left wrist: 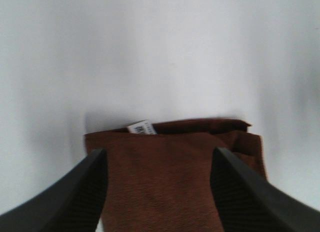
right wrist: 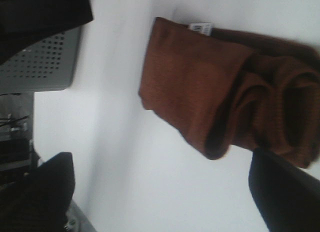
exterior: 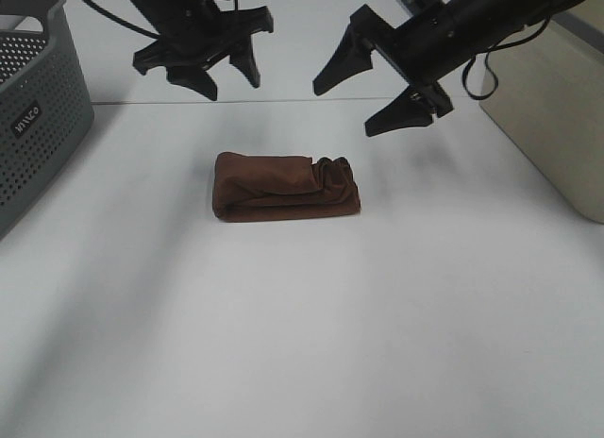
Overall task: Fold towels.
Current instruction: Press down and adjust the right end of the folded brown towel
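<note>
A brown towel (exterior: 285, 186) lies folded into a small thick bundle in the middle of the white table (exterior: 302, 344). Its right end is rumpled. My left gripper (exterior: 225, 77) hangs open and empty above and behind the towel's left part. My right gripper (exterior: 363, 103) hangs open and empty above and behind its right end. The left wrist view shows the towel (left wrist: 170, 172) with a white label (left wrist: 141, 127) between the open fingers (left wrist: 82, 192). The right wrist view shows the towel (right wrist: 220, 92) below the open fingers (right wrist: 285, 192).
A grey perforated basket (exterior: 33, 108) stands at the table's left edge; it also shows in the right wrist view (right wrist: 42, 67). A beige box (exterior: 557, 108) stands at the right edge.
</note>
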Available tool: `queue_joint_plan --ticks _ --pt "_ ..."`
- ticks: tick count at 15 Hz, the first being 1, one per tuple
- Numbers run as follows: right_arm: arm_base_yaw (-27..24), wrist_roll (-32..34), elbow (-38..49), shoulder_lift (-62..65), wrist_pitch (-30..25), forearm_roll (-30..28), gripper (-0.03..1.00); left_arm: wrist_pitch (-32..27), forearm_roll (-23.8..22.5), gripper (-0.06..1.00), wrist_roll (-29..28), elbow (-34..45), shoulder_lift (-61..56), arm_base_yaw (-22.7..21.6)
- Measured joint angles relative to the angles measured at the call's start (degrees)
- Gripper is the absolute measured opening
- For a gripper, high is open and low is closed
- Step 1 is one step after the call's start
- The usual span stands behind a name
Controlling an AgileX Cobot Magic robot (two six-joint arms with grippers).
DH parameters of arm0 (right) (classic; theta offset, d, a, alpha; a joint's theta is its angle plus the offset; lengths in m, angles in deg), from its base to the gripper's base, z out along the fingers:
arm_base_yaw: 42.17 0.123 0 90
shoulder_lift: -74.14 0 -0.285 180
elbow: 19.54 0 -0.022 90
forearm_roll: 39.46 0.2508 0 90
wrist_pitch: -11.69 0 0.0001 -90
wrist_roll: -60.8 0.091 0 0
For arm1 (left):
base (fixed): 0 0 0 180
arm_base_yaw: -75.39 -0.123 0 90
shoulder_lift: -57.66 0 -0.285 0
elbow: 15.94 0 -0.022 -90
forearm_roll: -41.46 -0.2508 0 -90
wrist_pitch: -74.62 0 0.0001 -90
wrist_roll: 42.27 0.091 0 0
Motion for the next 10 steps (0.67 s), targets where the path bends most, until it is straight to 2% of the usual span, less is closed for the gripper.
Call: queue_joint_plan --ticks 4,6,10 --pt "6.5 -9.0 0.0 -6.8 -1.2 13.8 0.88 -5.7 -5.7 0.58 0.0 0.0 0.0 -2.9" --pt "7.4 -12.4 0.0 -10.1 -1.4 19.0 0.88 -7.8 -7.2 0.58 0.0 0.0 0.0 -3.3" --pt "4.2 -12.0 0.0 -14.2 2.7 17.6 0.88 -9.6 -7.8 0.58 0.0 0.0 0.0 -3.3"
